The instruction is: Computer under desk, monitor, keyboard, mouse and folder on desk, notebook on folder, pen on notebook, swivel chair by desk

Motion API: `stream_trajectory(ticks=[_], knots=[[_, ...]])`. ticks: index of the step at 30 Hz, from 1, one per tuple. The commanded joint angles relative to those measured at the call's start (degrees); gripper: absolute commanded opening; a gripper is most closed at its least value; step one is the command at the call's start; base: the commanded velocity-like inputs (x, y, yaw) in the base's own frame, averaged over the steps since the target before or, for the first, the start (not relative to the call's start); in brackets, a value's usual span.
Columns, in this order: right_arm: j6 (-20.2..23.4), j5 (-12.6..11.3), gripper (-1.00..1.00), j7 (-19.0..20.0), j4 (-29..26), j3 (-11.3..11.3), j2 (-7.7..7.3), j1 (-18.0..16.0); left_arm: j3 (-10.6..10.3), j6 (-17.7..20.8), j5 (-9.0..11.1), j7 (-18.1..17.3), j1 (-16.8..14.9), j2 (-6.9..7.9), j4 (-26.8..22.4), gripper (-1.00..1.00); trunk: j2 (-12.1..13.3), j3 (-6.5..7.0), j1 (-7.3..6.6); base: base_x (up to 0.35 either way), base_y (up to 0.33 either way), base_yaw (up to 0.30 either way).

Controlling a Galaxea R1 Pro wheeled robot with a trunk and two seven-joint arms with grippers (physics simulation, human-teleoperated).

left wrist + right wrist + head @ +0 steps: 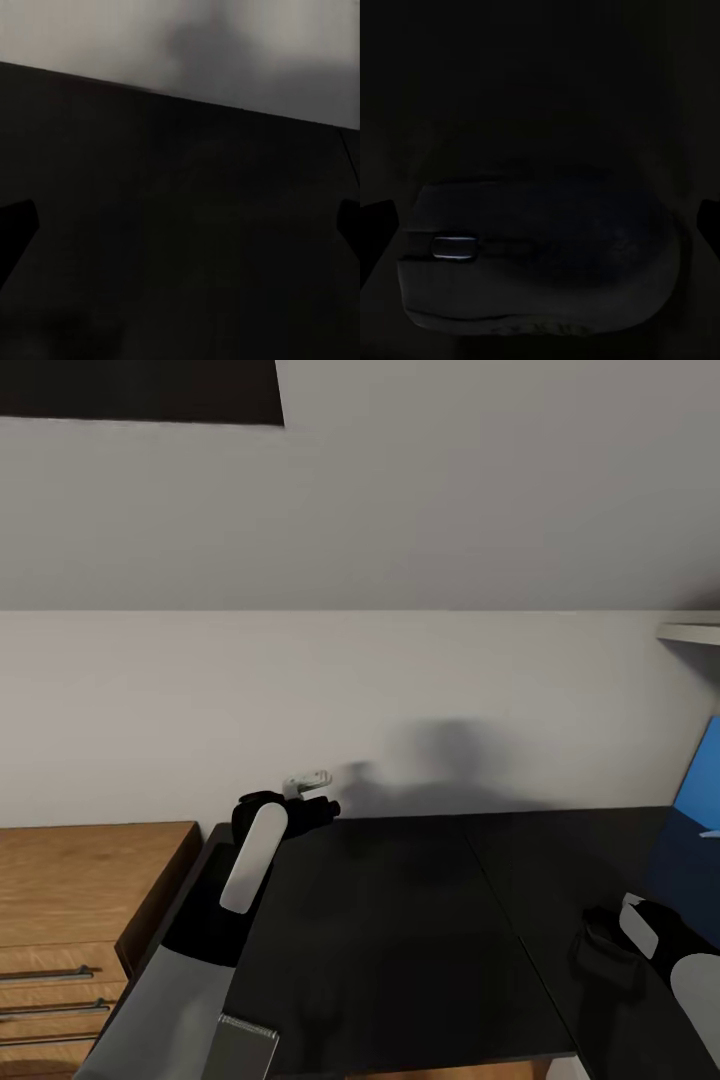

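While your head camera looks down over the glossy black counter (400, 920), you see it take the lower middle of the frame, with the pale grey wall (400, 690) behind it. At the lower left of the frame a light wooden dresser (80, 900) with metal drawer handles stands just beside the counter's end.

Your left gripper (300, 805) is in the middle left of the frame, above the far left corner of the counter and close to the wall. In the left wrist view two dark finger tips (15, 232) show at the two side edges, well apart, so the fingers are spread and nothing is between them; below them is the bare dark counter top (180, 247).

Your right gripper (605, 955) is at the lower right of the frame, low over the counter. In the right wrist view the mouse (540, 255), a dark rounded body with a small scroll wheel, lies between the two finger tips (376, 229), which stand at the frame's side edges. The fingers are spread on both sides of the mouse; whether they touch it you cannot tell, the picture is too dark.

At the right edge of the head view a bright blue panel (695, 830) shows, and a white shelf (690, 632) above it.
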Motion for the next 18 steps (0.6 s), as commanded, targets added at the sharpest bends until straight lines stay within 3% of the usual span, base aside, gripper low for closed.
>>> stream_trajectory(ticks=[1, 13, 18], knots=[[0.25, -0.6, 1.0, -0.39, -0.13, 0.02, 0.0, -0.01, -0.03, 0.11, 0.58, 0.57, -0.05, 0.0, -0.08, 1.0, -0.04, -0.07, 0.0, 0.0, 0.0, 0.0], [0.25, -0.52, 1.0, -0.4, -0.13, 0.02, 0.08, -0.01, 0.03, 0.16, 0.74, 0.51, -0.05, 0.0, -0.22, 1.0, -0.04, -0.07, 0.0, 0.0, 0.0, 0.0], [0.25, -0.52, 1.0, -0.39, -0.13, 0.02, 0.11, -0.01, 0.05, 0.16, 0.6, 0.51, -0.05, 0.0, -0.23, 1.0, -1.64, -0.79, 0.88, 0.0, 0.0, 0.0]])
